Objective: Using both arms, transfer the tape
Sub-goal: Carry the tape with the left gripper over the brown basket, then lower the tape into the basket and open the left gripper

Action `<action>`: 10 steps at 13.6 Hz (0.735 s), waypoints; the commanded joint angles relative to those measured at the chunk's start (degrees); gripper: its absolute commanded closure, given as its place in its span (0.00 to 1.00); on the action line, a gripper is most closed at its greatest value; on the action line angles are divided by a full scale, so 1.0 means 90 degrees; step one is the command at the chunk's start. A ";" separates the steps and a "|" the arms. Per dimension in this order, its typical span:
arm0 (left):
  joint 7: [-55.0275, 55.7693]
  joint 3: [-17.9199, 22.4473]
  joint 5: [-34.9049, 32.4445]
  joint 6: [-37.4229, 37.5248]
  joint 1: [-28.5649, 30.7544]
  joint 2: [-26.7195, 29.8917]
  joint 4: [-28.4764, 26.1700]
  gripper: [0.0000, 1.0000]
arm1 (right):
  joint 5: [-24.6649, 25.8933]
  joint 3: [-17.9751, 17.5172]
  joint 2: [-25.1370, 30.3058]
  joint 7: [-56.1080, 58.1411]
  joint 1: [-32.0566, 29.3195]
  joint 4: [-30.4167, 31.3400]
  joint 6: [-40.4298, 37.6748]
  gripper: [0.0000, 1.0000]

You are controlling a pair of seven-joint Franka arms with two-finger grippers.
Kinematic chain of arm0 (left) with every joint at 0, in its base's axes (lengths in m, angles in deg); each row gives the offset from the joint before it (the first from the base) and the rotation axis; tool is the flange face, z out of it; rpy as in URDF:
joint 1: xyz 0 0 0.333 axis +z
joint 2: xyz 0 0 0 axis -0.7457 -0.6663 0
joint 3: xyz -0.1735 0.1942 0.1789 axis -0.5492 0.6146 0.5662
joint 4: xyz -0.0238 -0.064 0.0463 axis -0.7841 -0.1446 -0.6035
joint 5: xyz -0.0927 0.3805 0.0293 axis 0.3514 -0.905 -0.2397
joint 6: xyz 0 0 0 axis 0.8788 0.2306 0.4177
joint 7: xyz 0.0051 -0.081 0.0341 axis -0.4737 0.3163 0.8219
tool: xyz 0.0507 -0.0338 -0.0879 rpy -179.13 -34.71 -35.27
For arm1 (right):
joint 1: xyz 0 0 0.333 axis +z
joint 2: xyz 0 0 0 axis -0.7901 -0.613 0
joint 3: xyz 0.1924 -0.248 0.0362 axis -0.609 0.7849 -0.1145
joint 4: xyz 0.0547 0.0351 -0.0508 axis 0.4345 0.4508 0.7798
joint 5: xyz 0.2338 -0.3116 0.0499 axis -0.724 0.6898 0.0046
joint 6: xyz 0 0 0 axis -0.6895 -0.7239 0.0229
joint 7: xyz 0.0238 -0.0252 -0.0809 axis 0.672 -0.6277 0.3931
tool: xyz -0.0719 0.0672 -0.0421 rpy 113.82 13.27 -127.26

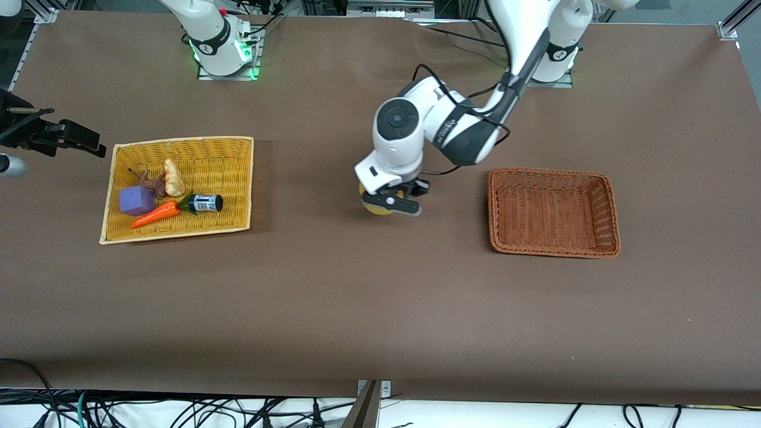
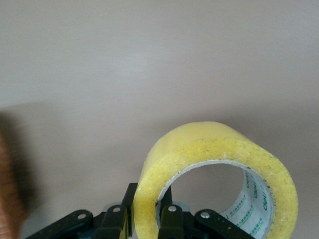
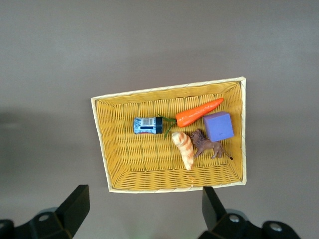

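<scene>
We see the left gripper (image 1: 397,201) clamped on the tape (image 1: 377,204) wall, mid-frame above the tabletop (image 1: 357,309) between both baskets. Right gripper (image 3: 144,211), fingers apart, hangs over the yellow basket (image 3: 119,164) at frame left.

Left pincer (image 1: 397,199) clamped low; right pincer (image 3: 144,211) spread, waiting.

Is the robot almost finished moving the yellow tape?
About halfway, it looks like. Done: the tape is out of the yellow basket, where only toys and a small bottle lie. In hand: the left gripper has its fingers shut on the roll's wall above the middle of the table. The right gripper waits open over the yellow basket. Left: putting the tape in the empty brown basket.
</scene>
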 commanded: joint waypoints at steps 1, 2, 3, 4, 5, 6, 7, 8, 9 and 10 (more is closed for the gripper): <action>-0.0034 -0.0056 -0.0198 0.0832 0.0767 0.0475 -0.0116 1.00 | -0.0021 0.0015 -0.0042 0.0042 0.0006 -0.0137 -0.0039 0.00; -0.0209 -0.0066 -0.0199 0.1156 0.1041 0.0543 -0.0135 1.00 | -0.0021 0.0015 -0.0042 0.0042 0.0006 -0.0137 -0.0039 0.00; -0.0250 -0.0056 -0.0189 0.1410 0.1247 0.0563 -0.0174 1.00 | -0.0030 0.0015 -0.0042 0.0042 0.0006 -0.0137 -0.0039 0.00; -0.0231 -0.0047 -0.0179 0.1790 0.1394 0.0554 -0.0194 1.00 | -0.0021 0.0015 -0.0042 0.0042 0.0006 -0.0137 -0.0039 0.00; -0.0259 -0.0046 -0.0179 0.2151 0.1647 0.0515 -0.0233 1.00 | -0.0030 0.0015 -0.0052 0.0042 0.0006 -0.0137 -0.0039 0.00; -0.0347 -0.0046 -0.0189 0.2368 0.1911 0.0505 -0.0320 1.00 | -0.0031 0.0024 -0.0052 0.0042 -0.0003 -0.0137 -0.0039 0.00; -0.0531 -0.0056 -0.0208 0.2476 0.2184 0.0505 -0.0553 1.00 | -0.0031 0.0024 -0.0042 0.0042 -0.0003 -0.0137 -0.0039 0.00; -0.1094 -0.0056 -0.0266 0.2477 0.2312 0.0505 -0.0739 1.00 | -0.0031 0.0024 -0.0052 0.0042 -0.0003 -0.0137 -0.0039 0.00; -0.1428 -0.0037 -0.0451 0.2477 0.2420 0.0466 -0.0789 1.00 | -0.0031 0.0024 -0.0052 0.0042 0.0006 -0.0137 -0.0039 0.00; -0.1586 -0.0056 -0.0655 0.2468 0.2740 0.0427 -0.0819 1.00 | -0.0031 0.0024 -0.0052 0.0042 0.0006 -0.0137 -0.0039 0.00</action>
